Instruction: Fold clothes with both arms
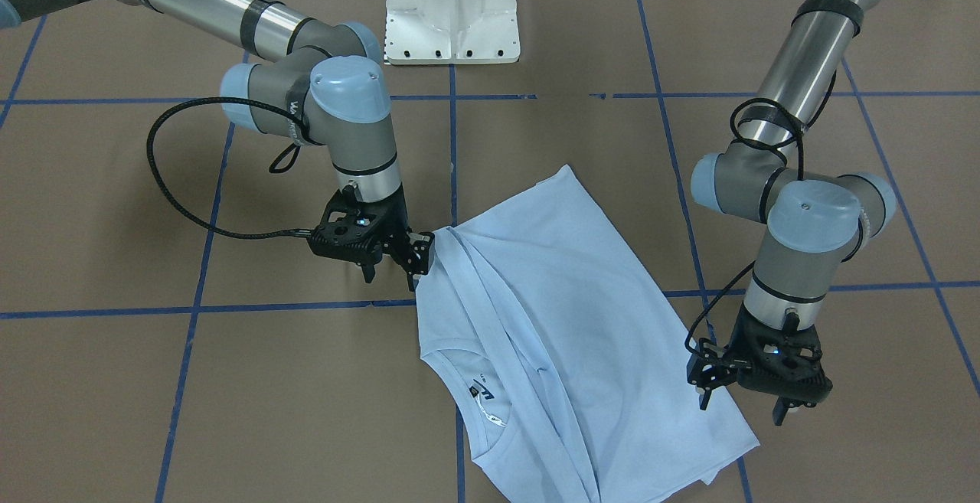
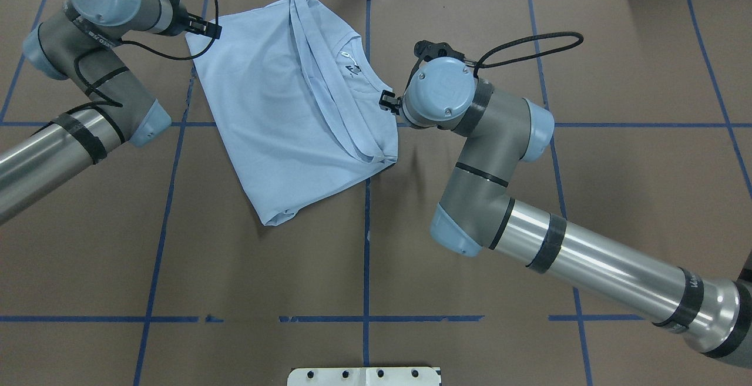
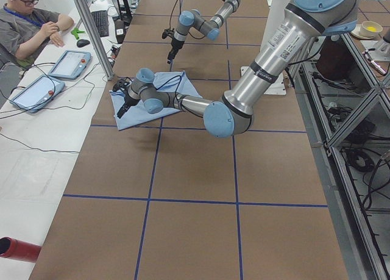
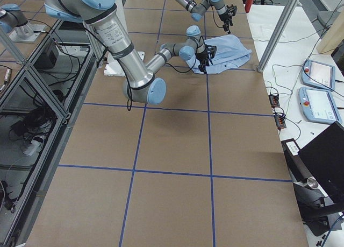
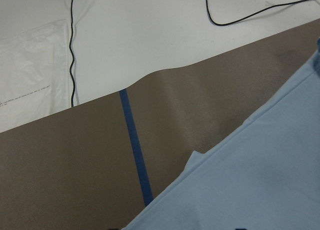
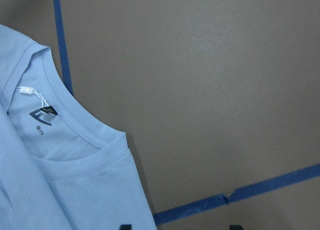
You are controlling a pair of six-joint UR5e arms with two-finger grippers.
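light blue t-shirt lies flat and skewed, one side folded lengthwise over its front, collar with dark label exposed. right gripper spread at one edge, left gripper spread above the opposite edge.

The near half of the worktop lies bare, open for passage as far as the white pedestal base. Across the far side the T-shirt fills the middle, with the left tool over one edge and the right tool at the opposite one. The right arm slants across the ground beside it.
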